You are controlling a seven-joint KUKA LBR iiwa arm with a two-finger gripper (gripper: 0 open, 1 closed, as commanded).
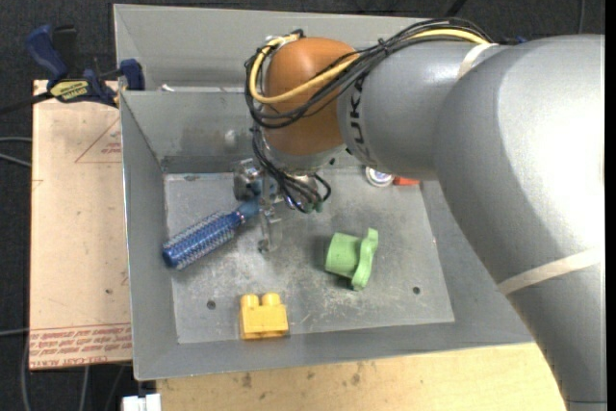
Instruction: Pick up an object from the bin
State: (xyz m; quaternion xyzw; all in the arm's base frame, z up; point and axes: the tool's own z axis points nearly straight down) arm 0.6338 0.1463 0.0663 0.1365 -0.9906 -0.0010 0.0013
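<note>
Bare floor [294, 282] lies between blue brush [204, 239] and green piece [351, 257]

brush [204, 239] end behind tool [264, 218], disc [378, 176] behind arm [500, 140]

Grey metal bin [404, 303], its floor scuffed pale, with three bright spots on it: a deep blue bristled brush [204, 239] speckled with lighter dots, a lime-green plastic piece [350, 256], a plain yellow block [263, 315]. The arm [500, 140] is silver-grey, its wrist cover [303, 101] glossy orange-brown, looped by yellow and black cables [433, 34].
</note>
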